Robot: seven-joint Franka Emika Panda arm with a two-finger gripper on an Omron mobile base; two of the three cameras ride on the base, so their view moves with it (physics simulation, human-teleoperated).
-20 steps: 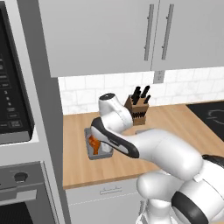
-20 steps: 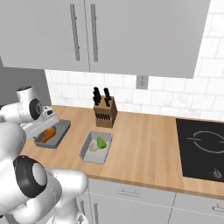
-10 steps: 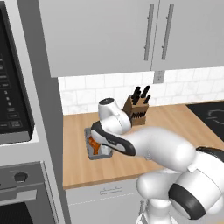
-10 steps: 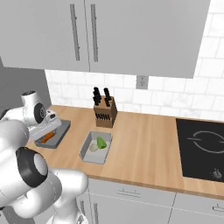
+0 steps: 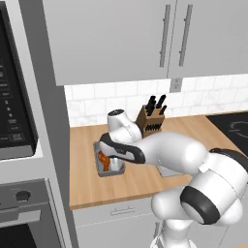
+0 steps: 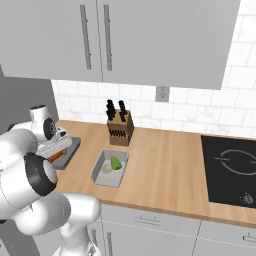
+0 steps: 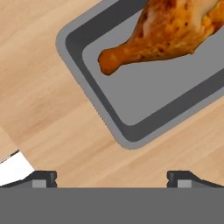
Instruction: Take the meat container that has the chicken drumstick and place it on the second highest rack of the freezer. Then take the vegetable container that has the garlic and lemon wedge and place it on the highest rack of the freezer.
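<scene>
jaws (image 7: 112,177) spread wide and empty, hovering low over the near rim of the meat tray (image 7: 94,98) — the first step, picking up the drumstick container, looks to be in hand, with no grip made yet. drumstick (image 7: 162,33) lies in the tray with its narrow end toward the tray's corner; the tray rests flat on the wood surface (image 5: 140,179) near its left end, close to the tall grey wall panel (image 5: 48,111) and partly hidden by the arm in the left base view. veg tray (image 6: 109,168) with the green wedge (image 6: 116,162) and pale garlic (image 6: 107,169) sits well apart to the right, in front of the knife block (image 6: 120,127). next move, by the look of it: drop a little further so the fingers straddle the tray's rim, then close. room is tight on the panel side and under the wall cabinets (image 5: 116,38); open surface lies toward the front edge — the clearer way out for a lift.
</scene>
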